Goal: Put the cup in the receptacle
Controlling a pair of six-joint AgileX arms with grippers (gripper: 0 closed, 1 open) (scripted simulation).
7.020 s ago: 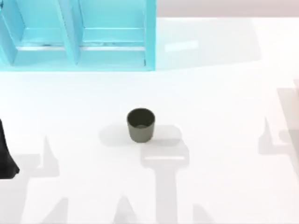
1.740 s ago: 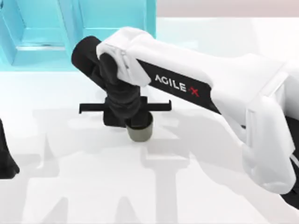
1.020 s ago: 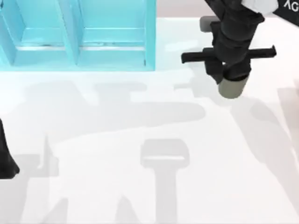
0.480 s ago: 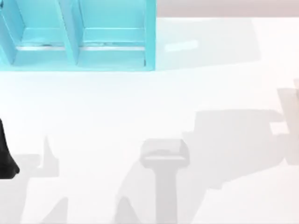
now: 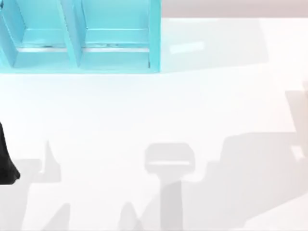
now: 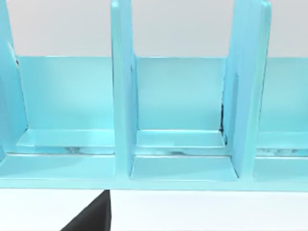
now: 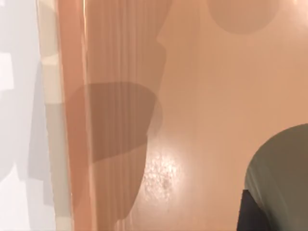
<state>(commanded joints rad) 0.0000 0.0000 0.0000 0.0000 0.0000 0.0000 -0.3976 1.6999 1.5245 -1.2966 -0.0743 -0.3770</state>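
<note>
Cup (image 7: pixel 284 168) up close by the right wrist camera, over the smooth peach floor of the receptacle (image 7: pixel 202 96). Seems to hang in the air, not set down yet, with round dark shadows on the floor under it.

Could go wrong in a few ways. Dropped from too high: could bounce, tip over and roll, since round and small. Let go too near the side wall (image 7: pixel 72 120): could knock the edge and fall out onto the white bench (image 5: pixel 144 110). Opened only a little: could stick to one side and get dragged up and out again. Best, by the look of it, to go lower and more to the middle first.

Right gripper (image 7: pixel 255 211) looks closed on the cup, with one dark finger (image 7: pixel 246 216) pressed flat on its side. Touches nothing else. Hard to say how wide, but not wide, as the cup is narrow.

Farther off, a blue shelf rack (image 5: pixel 82 38) at the back of the bench, well apart from the receptacle. Left arm (image 5: pixel 5 161) parked at the left edge of the bench, busy with nothing.
</note>
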